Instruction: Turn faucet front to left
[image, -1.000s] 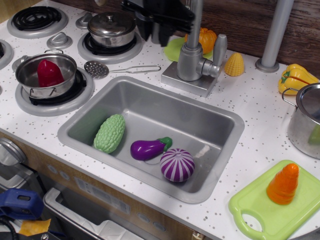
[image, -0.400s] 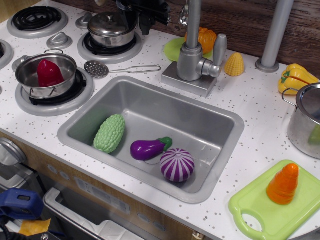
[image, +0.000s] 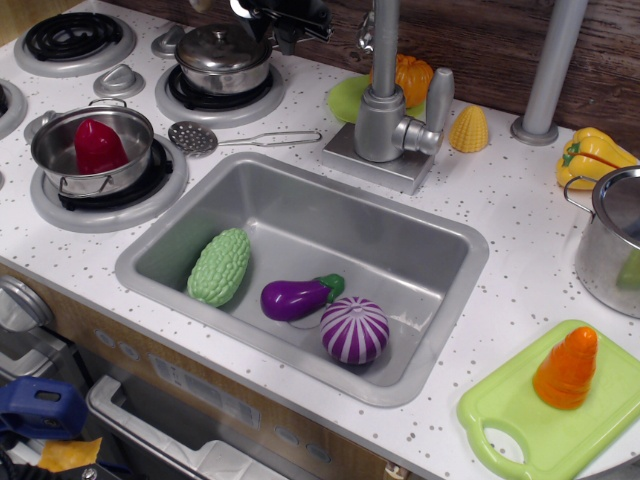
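At the top edge: a black gripper (image: 290, 12) is hanging over the stove side, left of the faucet's pipe and clear of it
Arm pose: only the lowest dark part is showing, sitting just above and behind the lidded pot (image: 224, 57); the rest is running out of frame
Grip state: cannot tell; the fingers are cropped and merging into one dark block, nothing visibly held
Faucet (image: 384, 125): standing on its square base plate behind the sink (image: 440, 270), thick grey body upright, thin pipe rising straight up out of frame, paddle lever pointing up on its right side
Spout end: cut off by the top edge, so its heading is not showing
Partly hidden: an orange pumpkin (image: 414, 78) and a green plate (image: 347, 99) are sitting behind the faucet body
Sink contents: a green bitter gourd (image: 220, 266), a purple eggplant (image: 296, 297) and a striped purple onion (image: 354, 329) are lying on the basin floor
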